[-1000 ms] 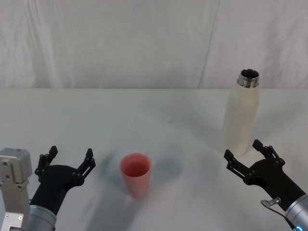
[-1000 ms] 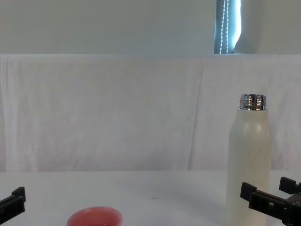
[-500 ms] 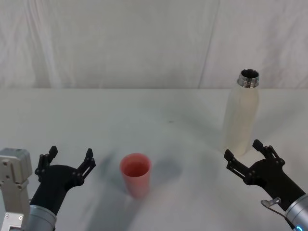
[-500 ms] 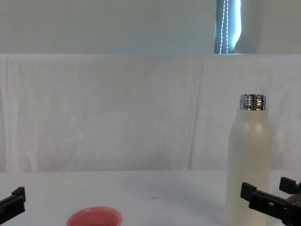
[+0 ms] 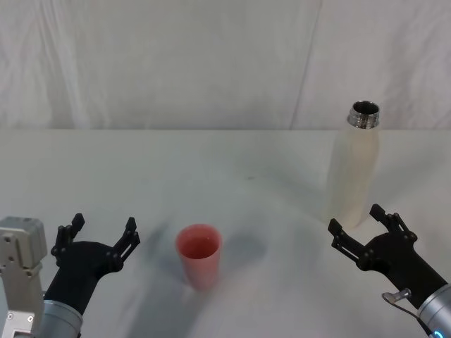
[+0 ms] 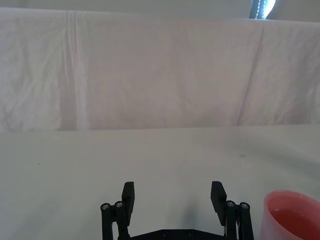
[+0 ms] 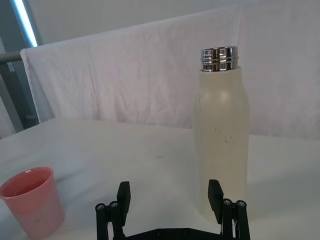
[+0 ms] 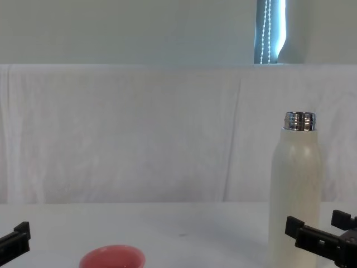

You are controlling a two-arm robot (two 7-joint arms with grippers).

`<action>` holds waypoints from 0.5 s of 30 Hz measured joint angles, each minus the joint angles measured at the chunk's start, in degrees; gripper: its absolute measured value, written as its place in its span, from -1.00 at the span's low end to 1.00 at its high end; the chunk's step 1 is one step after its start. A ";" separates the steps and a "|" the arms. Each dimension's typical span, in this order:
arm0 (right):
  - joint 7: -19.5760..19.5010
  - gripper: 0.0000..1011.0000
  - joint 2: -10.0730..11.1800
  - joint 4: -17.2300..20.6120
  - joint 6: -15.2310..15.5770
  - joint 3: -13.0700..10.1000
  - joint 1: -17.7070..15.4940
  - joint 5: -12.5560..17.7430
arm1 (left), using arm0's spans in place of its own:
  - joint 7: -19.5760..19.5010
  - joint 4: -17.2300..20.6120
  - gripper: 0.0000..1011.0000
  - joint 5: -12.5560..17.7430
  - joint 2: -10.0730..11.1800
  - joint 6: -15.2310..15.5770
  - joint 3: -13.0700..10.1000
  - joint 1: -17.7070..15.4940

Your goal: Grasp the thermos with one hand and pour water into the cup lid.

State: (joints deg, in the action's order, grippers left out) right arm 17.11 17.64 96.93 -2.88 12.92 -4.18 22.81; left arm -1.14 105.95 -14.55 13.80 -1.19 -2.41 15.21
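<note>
No change from earlier frames. Both black grippers, left (image 5: 99, 231) and right (image 5: 359, 222), rest spread apart; tall cream-white matte thermos (image 5: 352, 174) uncapped; small pink cup lid (image 5: 198, 255) upright.

White table (image 5: 232, 162) – creased white cloth backdrop (image 8: 139, 134) behind; bright window strip (image 8: 271, 30) above.

Four views, shared white table (image 5: 232, 176)

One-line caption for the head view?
Open right gripper waits just before the upright thermos; open left gripper idles beside cup lid.
</note>
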 joint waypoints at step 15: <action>0.00 0.98 0.00 0.00 0.00 0.00 0.00 0.00 | 0.00 0.00 0.98 0.00 0.00 0.00 0.00 0.00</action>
State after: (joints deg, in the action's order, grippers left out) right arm 17.12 17.64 96.93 -2.88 12.92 -4.18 22.81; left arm -1.14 105.95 -14.54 13.81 -1.19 -2.41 15.21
